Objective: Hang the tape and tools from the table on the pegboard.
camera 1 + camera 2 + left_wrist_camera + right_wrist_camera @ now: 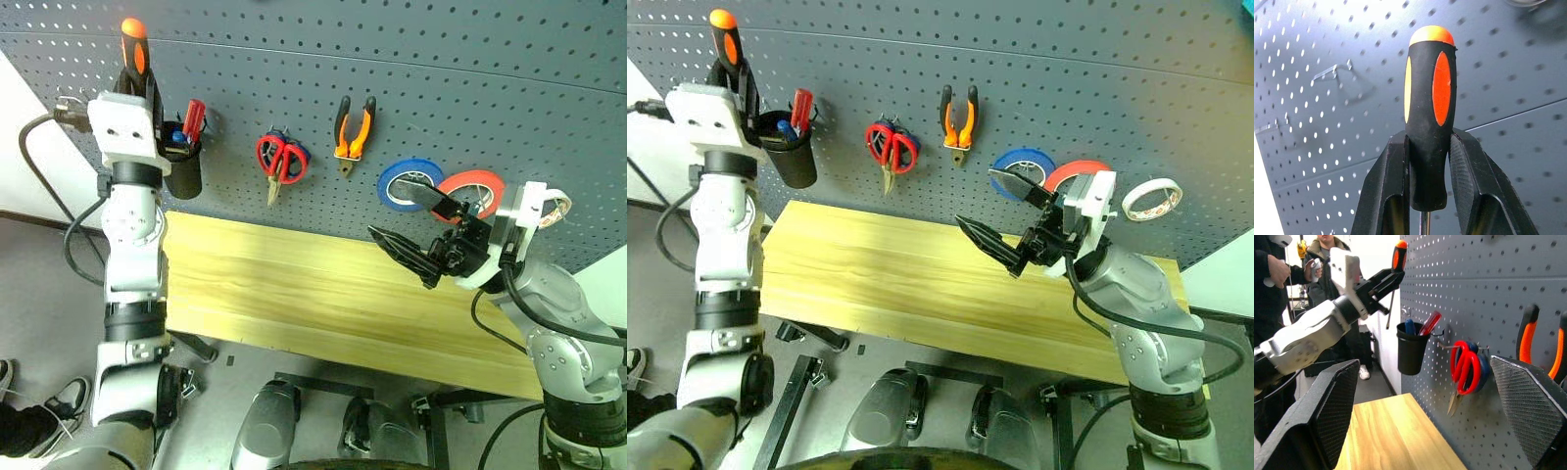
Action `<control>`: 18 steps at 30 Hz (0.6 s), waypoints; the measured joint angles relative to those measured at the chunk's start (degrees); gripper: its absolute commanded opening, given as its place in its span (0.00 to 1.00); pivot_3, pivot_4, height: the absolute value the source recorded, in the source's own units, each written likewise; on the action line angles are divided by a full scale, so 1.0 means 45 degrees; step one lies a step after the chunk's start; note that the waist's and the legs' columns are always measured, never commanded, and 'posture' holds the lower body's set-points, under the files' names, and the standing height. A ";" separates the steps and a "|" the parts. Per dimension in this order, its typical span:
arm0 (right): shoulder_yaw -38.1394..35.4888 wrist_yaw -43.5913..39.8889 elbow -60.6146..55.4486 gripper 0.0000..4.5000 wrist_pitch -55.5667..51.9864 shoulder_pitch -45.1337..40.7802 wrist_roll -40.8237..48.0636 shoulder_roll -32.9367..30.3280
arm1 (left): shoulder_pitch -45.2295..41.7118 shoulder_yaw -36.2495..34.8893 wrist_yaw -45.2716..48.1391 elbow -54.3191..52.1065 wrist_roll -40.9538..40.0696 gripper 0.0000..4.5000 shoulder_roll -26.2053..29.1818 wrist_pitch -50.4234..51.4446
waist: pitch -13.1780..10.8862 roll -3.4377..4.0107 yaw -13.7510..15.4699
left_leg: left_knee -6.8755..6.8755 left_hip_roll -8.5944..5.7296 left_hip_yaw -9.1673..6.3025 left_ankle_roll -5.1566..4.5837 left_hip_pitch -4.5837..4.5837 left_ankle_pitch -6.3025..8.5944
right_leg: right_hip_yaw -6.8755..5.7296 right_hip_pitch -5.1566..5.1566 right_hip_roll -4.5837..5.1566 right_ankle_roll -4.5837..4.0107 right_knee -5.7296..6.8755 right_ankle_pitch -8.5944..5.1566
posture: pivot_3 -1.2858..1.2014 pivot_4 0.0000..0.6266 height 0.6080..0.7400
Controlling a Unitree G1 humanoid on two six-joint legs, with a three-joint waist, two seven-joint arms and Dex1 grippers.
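Screwdriver (1429, 117) clamped in left tool (137, 83) near pegboard (441, 59), right tool (416, 230) agape, empty

Left pincer (137, 73) grips screwdriver (134, 44) at pegboard (441, 88)

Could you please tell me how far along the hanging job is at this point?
Done: the red-handled scissors, pliers and cream tape hang on the pegboard. In hand: the left gripper grips the screwdriver by its handle, raised at the board. Left: placing that; the table looks clear.
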State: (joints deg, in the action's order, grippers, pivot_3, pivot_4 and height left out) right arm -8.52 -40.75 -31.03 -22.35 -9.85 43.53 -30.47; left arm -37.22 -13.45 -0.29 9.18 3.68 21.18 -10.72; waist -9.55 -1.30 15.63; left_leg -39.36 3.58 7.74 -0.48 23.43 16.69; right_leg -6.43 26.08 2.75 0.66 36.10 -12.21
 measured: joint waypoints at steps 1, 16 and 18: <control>-0.0014 0.0011 -0.0068 1.00 -0.0037 0.0122 0.0010 -0.0026 | -0.0308 -0.0056 0.0001 0.0469 -0.0095 0.17 0.0067 -0.0092 | 0.0000 0.0000 0.0020 | 0.0000 -0.0001 0.0000 0.0000 0.0001 0.0000 | 0.0000 0.0000 0.0003 0.0000 0.0001 0.0000 | 0.65 0.21 0.93; -0.0179 0.0209 -0.0597 1.00 -0.0240 0.0979 0.0104 -0.0194 | -0.2208 -0.0080 0.0078 0.2595 -0.0588 0.17 0.0163 -0.1343 | -0.0001 -0.0002 0.0171 | -0.0024 -0.0001 -0.0006 -0.0001 0.0004 0.0001 | -0.0003 -0.0009 0.0001 -0.0001 0.0010 0.0000 | 0.65 0.23 0.93; -0.0187 0.0223 -0.0615 1.00 -0.0258 0.1042 0.0109 -0.0255 | -0.2609 -0.0072 0.0147 0.3168 -0.0671 0.17 0.0224 -0.1489 | -0.0002 -0.0002 0.0170 | -0.0024 -0.0003 -0.0005 -0.0001 0.0004 0.0001 | -0.0004 -0.0009 0.0000 -0.0001 0.0010 0.0000 | 0.64 0.24 0.93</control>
State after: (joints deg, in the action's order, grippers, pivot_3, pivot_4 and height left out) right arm -9.36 -39.75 -33.80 -23.51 -5.16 44.02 -31.62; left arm -48.96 -13.78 0.37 23.44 0.66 22.19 -17.42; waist -9.55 -1.31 16.39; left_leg -39.47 3.57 7.71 -0.49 23.45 16.69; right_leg -6.45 26.04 2.74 0.65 36.14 -12.21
